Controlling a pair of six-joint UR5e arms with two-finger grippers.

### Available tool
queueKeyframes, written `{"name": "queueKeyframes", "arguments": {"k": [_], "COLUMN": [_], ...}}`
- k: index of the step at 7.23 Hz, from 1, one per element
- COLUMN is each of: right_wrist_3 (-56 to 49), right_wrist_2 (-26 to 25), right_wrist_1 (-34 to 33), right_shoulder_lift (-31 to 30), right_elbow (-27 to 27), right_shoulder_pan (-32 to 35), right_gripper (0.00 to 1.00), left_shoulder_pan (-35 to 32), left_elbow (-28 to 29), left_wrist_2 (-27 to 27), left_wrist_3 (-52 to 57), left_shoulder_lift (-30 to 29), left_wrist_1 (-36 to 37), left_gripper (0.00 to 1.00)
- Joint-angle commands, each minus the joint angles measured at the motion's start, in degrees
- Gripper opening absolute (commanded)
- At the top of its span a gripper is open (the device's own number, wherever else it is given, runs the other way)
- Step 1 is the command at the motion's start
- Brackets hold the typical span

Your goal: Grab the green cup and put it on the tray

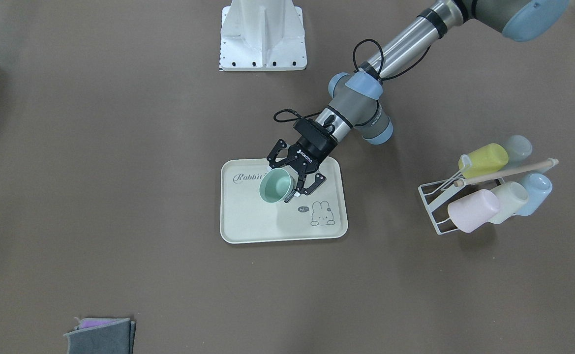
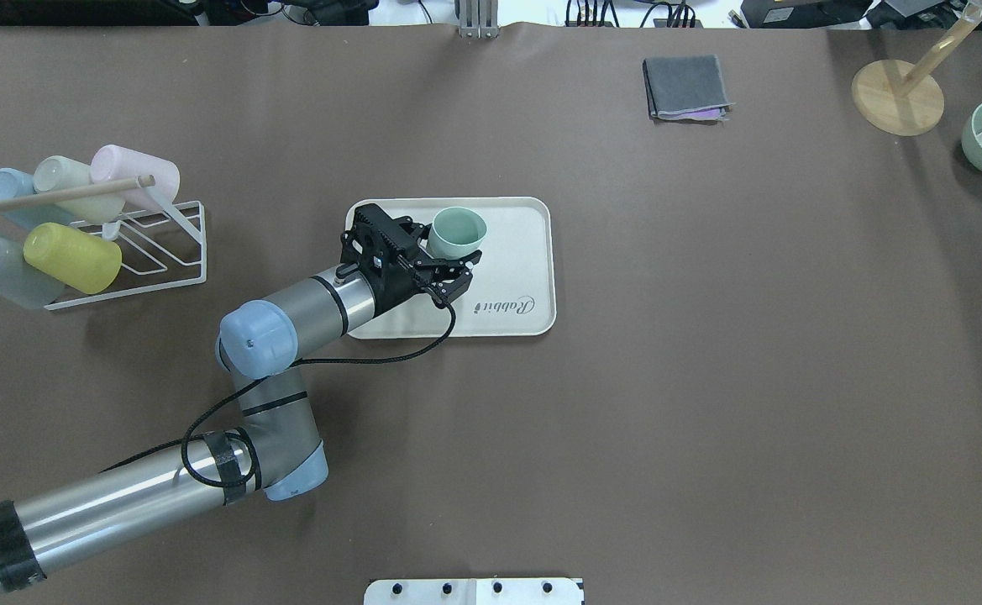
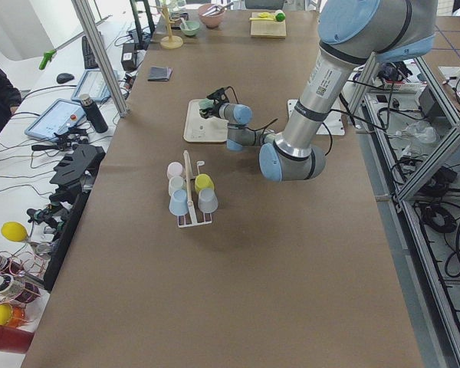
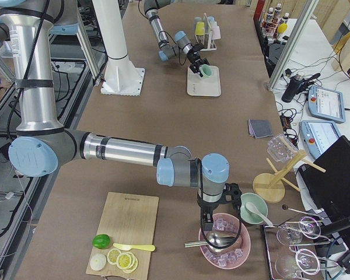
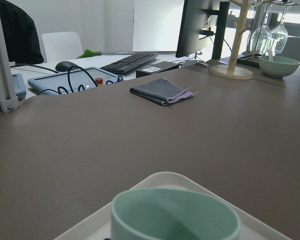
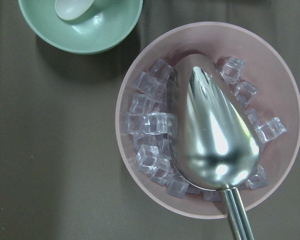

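The left gripper (image 1: pixel 279 183) pinches the green cup (image 1: pixel 273 188), which tilts low over the tray (image 1: pixel 267 223) near its lettered end. The carry looks finished; what appears left is setting the cup flat and letting go.

The left wrist view blurs the green cup (image 5: pixel 175 215) and cuts it off at the bottom edge. The left gripper (image 1: pixel 279 184) covers part of the lettering on the tray (image 1: pixel 257 221); its jaws press the cup.
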Motion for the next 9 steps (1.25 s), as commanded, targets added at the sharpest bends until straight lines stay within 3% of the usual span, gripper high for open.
{"name": "queueKeyframes", "arguments": {"k": [1,4,5,7,8,9], "right_wrist_3": [0.0,0.0,0.0,0.0,0.0,0.0], "right_wrist_2": [0.0,0.0,0.0,0.0,0.0,0.0], "right_wrist_1": [0.0,0.0,0.0,0.0,0.0,0.0], "right_shoulder_lift": [0.0,0.0,0.0,0.0,0.0,0.0], "right_elbow": [0.0,-0.1,-0.1,-0.1,-0.1,-0.1], "right_shoulder_pan": [0.0,0.0,0.0,-0.1,-0.1,-0.1], "right_gripper": [1.0,1.0,1.0,1.0,1.0,1.0], "left_shoulder_pan": [0.0,0.4,0.4,0.4,0.4,0.6], "left_elbow": [0.1,0.1,0.1,-0.1,-0.2,-0.3], "left_wrist_2": [0.0,-0.1,-0.1,-0.2,-0.2,-0.2], "left_wrist_3": [0.3,0.2,0.2,0.3,0.2,0.2], "left_shoulder_lift": [0.4,1.1,1.0,1.1,1.0,1.0], "left_wrist_1": [0.0,0.1,0.1,0.1,0.1,0.1], "left_gripper": [0.0,0.02,0.11,0.44,0.67,0.79]}}
